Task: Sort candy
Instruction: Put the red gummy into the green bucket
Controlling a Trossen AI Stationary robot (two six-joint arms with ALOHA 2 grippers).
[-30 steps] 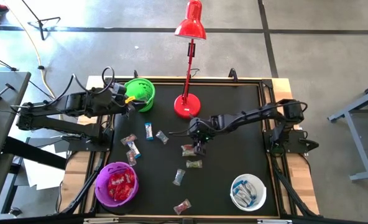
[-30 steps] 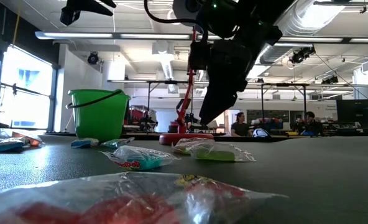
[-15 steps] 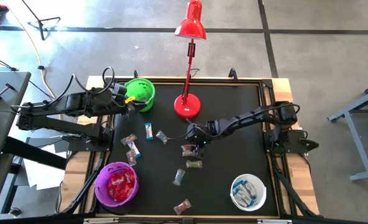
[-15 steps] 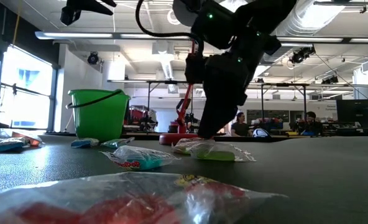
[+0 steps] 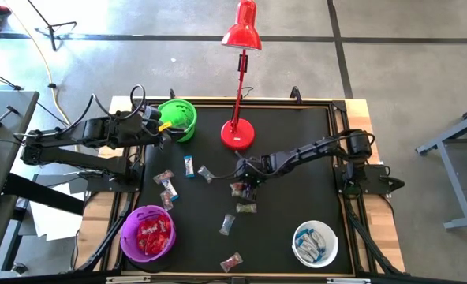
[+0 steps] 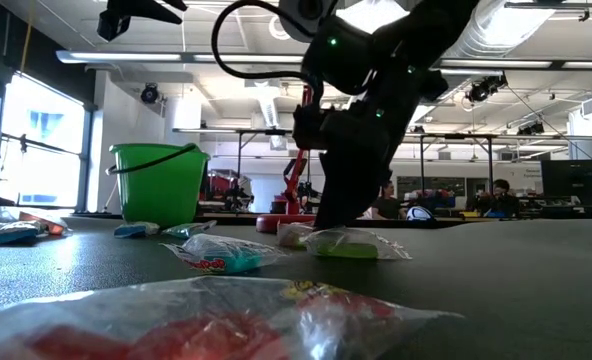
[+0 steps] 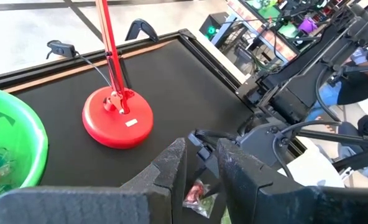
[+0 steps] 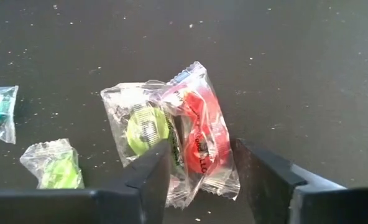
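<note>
— Come down lower than a moment ago?
— Yes, talking about the right end effector (image 8: 199,168). Down low now near the middle of the counter (image 5: 297,142), right over a red candy (image 8: 202,134).
— Open or closed?
— Open. One finger on each side of the red candy, not squeezed shut on it.
— Anything beside it?
— A green candy (image 8: 145,130), touching the red one, wrappers overlapping. Another green candy (image 8: 53,168) close by.
— And the left end effector (image 7: 201,165)?
— Up beside the green bowl (image 5: 188,126), near the counter's back left corner. Fingers a little apart, holding nothing.
— More candy?
— Lots. Red ones in the purple bowl (image 5: 127,229) at the front left corner. Blue-and-white ones in the white bowl (image 5: 298,234) toward the front right corner. Loose candy (image 5: 227,225) scattered over the counter's left side and middle. Also a red lamp (image 5: 237,134) standing near the back edge.
</note>
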